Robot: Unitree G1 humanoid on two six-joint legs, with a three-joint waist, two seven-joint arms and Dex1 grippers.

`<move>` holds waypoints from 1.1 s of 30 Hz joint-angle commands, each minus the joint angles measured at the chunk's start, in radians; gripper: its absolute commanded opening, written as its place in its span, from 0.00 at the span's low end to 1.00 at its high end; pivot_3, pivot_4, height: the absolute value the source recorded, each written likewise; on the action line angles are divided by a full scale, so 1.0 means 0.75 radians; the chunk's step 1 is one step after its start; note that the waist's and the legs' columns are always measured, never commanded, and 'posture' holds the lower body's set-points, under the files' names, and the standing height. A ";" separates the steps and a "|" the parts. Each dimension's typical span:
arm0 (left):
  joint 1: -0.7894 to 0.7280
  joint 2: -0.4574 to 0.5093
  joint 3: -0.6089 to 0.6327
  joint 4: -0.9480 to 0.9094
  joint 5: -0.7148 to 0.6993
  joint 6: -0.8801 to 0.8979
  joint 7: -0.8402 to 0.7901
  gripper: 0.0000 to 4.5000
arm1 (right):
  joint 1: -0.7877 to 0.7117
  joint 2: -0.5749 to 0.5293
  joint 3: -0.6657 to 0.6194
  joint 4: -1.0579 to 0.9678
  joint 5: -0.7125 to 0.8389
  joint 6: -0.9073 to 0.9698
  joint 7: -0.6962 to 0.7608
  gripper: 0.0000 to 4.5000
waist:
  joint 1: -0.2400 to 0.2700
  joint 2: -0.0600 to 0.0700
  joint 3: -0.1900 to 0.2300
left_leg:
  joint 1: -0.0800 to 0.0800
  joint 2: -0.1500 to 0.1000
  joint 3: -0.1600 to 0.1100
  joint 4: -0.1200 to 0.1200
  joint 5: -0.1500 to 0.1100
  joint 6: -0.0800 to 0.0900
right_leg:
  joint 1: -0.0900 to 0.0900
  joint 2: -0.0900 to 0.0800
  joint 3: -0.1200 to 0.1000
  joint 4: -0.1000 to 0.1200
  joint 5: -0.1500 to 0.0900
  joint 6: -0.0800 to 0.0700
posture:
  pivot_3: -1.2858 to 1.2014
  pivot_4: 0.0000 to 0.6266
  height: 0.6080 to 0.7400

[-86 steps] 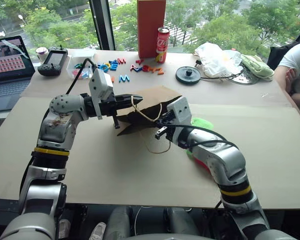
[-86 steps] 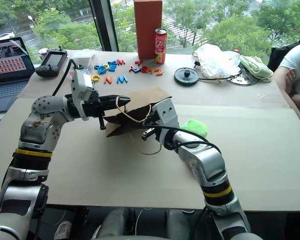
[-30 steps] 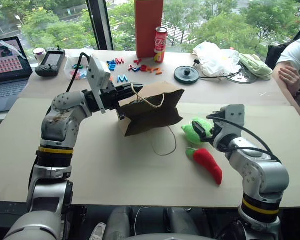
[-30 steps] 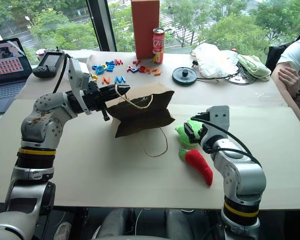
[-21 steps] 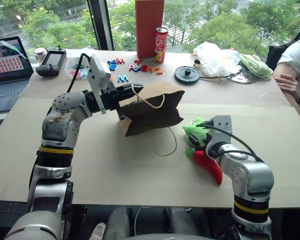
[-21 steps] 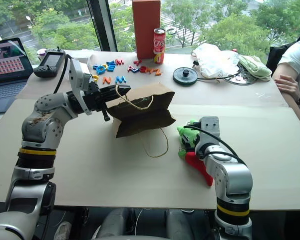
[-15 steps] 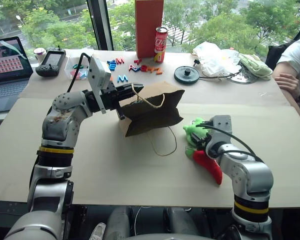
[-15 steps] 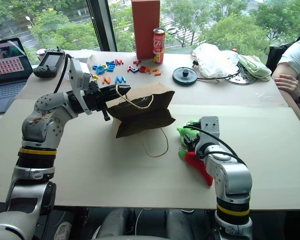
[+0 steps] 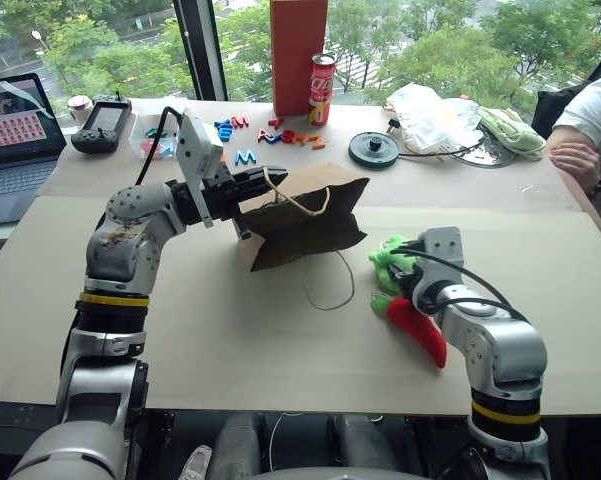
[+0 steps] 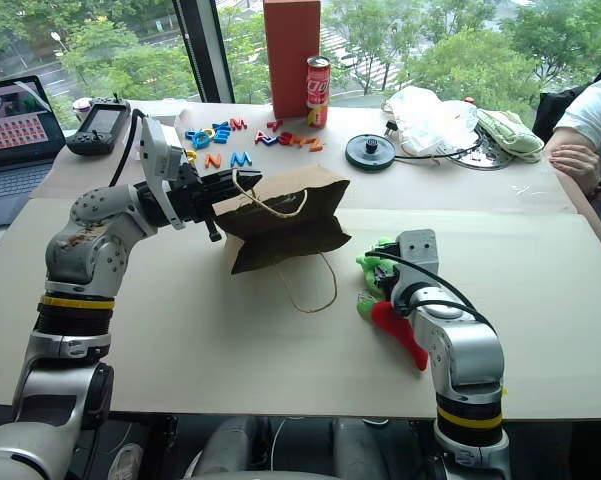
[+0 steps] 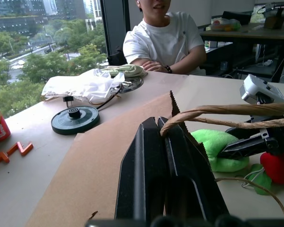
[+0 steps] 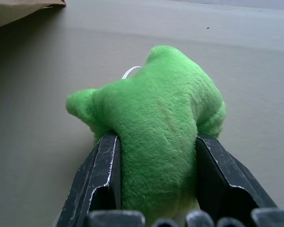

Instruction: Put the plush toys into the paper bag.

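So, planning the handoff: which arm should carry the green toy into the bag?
Right. The right gripper already squeezes the green plush toy, while the left gripper is pinching the paper bag handle.

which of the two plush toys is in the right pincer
The green plush toy, squeezed between the right pincer; the red chili toy lies free on the table.

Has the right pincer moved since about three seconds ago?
Yes. It left the paper bag mouth and swung out to the robot's right, and now it clamps the green plush toy beside the red chili toy.
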 commanded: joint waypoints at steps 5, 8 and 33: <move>-0.039 -0.007 0.015 -0.009 0.007 -0.040 0.000 0.02 | -0.001 0.004 -0.003 -0.028 0.005 -0.046 0.023 0.10 | 0.000 0.000 0.000 | 0.000 0.000 0.000 0.000 0.000 0.000 | 0.000 0.000 0.000 0.000 0.000 0.000 | 0.52 0.24 1.00; -0.041 -0.009 0.016 -0.004 0.009 -0.041 -0.001 0.02 | -0.007 -0.007 -0.012 -0.021 -0.005 -0.052 0.019 0.00 | 0.000 0.000 0.000 | 0.000 0.000 0.000 0.000 0.000 0.000 | 0.000 0.000 0.000 0.000 0.000 0.000 | 0.52 0.24 1.00; -0.070 -0.040 0.006 0.019 0.008 -0.016 -0.020 0.02 | -0.329 -0.385 -0.099 -0.509 0.700 0.294 0.440 0.00 | 0.001 0.000 0.000 | -0.001 0.000 -0.002 -0.001 0.000 0.001 | 0.001 0.000 0.000 -0.003 0.000 0.000 | 0.52 0.24 1.00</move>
